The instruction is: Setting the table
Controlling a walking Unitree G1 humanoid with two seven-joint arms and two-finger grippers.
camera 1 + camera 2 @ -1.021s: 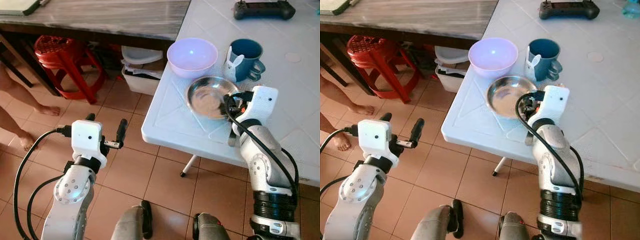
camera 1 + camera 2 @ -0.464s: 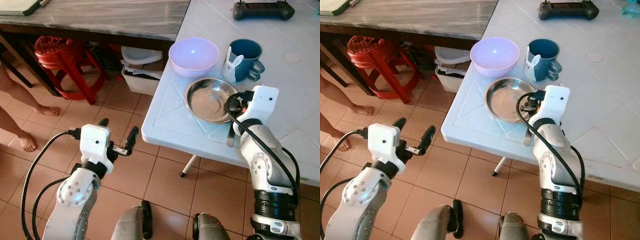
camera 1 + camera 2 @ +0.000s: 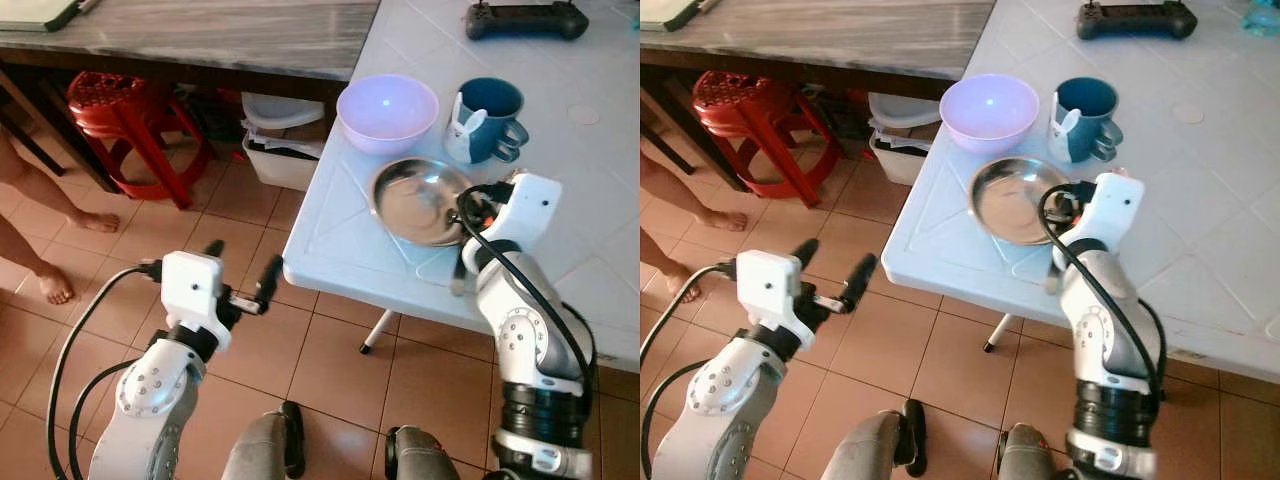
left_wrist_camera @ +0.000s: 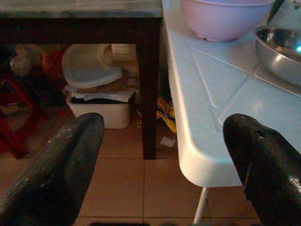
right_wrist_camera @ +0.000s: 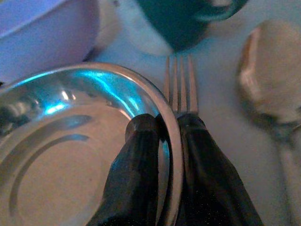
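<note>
Hovering over bare tile floor [image 3: 330, 350] just off the white table [image 3: 330, 250] corner, left gripper [image 4: 162, 160] spread wide open and holding nothing, with floor room around it. Pinching the right rim of the steel plate [image 5: 61, 155] with the right gripper [image 5: 162, 127], fingers [image 5: 141, 136] closed on that rim, fork [image 5: 181, 84] lying right beside the plate. Crowding the far side: purple bowl [image 3: 387, 110] and blue mug [image 3: 490, 120], both close to the plate. Sitting further back, black controller [image 3: 528, 18]. Lurking under the dark table [image 3: 200, 35]: red stool [image 3: 125, 115] and a plastic bin [image 3: 280, 150]. Standing at the left edge, a person's bare legs [image 3: 35, 220].
</note>
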